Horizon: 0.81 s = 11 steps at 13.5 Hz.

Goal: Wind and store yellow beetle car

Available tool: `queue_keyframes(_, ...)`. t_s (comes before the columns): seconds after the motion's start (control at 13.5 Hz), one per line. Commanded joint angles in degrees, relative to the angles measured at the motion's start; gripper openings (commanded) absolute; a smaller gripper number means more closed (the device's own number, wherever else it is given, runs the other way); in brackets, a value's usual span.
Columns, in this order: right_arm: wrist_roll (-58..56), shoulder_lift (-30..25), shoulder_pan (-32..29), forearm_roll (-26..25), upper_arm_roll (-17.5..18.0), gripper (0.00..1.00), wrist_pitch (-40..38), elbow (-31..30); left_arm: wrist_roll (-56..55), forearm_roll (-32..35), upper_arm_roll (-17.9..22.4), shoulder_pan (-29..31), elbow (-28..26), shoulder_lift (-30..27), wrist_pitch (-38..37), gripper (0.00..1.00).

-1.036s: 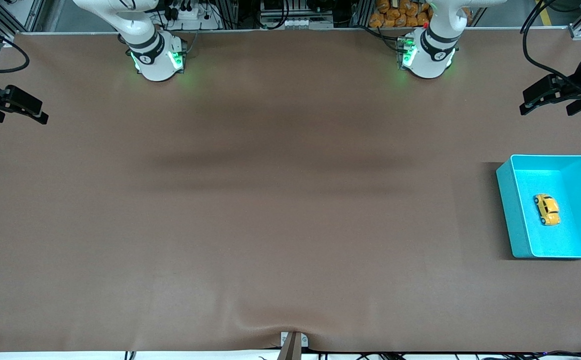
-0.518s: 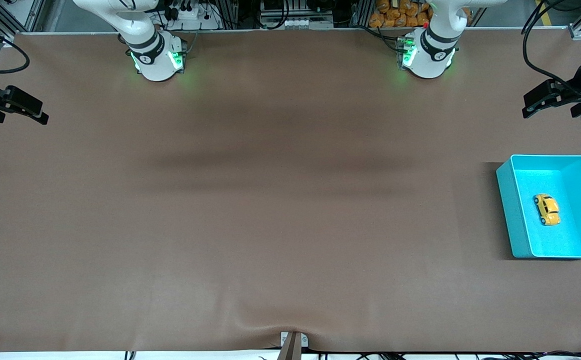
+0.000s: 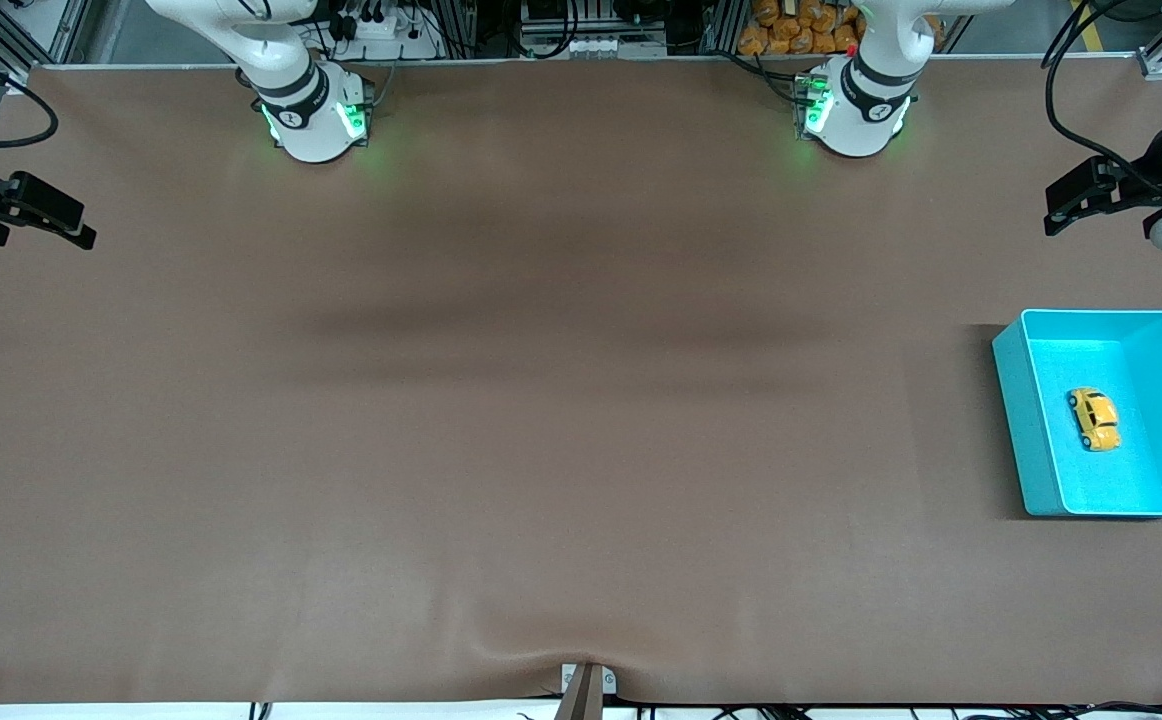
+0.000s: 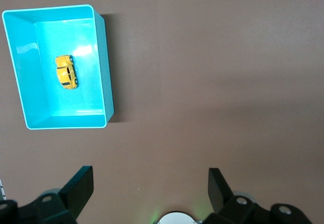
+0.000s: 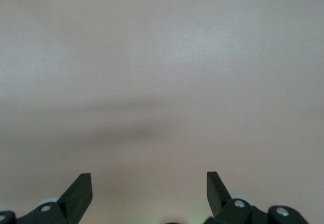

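**Car in bin, both arms clear**

Yellow beetle car (image 3: 1094, 419) sits on its wheels on the floor of the turquoise bin (image 3: 1011, 420), about mid-floor, touching no wall. Bin stands on the brown bench (image 3: 541, 400) at the left arm's end. Left wrist view confirms it: car (image 4: 66, 72) alone inside the bin (image 4: 106, 82), nothing else in there.

Left claw (image 3: 1076, 205) hangs over bare bench at the left arm's end, well apart from the bin, fingers spread wide and holding nothing (image 4: 147, 193). Right claw (image 3: 46, 222) waits over the bench's edge at the right arm's end, fingers likewise apart and empty (image 5: 147, 193).

Judgement: storing looks done; little or nothing left.

Risks from here:
- If the spring is wound, the car may creep across the bin floor and bump a wall. The walls look tall enough to keep it in.
- A low sweep of the left arm toward the bin could clip the rim and shove or tip it.
- Cannot tell from these views whether winding took.
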Motion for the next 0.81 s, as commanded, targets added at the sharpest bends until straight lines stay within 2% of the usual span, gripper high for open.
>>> queue_keyframes(0.0,0.42,0.48,-3.16,-0.33,3.42,1.0,-0.81,1.15,0.75,-0.16,-0.14,0.05,1.68,0.66,-0.66,1.0)
queue_keyframes(0.15,0.42,0.48,-2.99,-0.33,3.43,1.0,-0.9,1.23,0.05,-2.09,0.12,0.49,1.68,0.58,-0.57,1.0)
queue_keyframes(0.74,0.42,0.48,-2.55,-0.51,3.34,1.0,-0.81,1.23,-0.13,-2.09,0.12,0.49,1.68,0.66,-0.57,1.0)
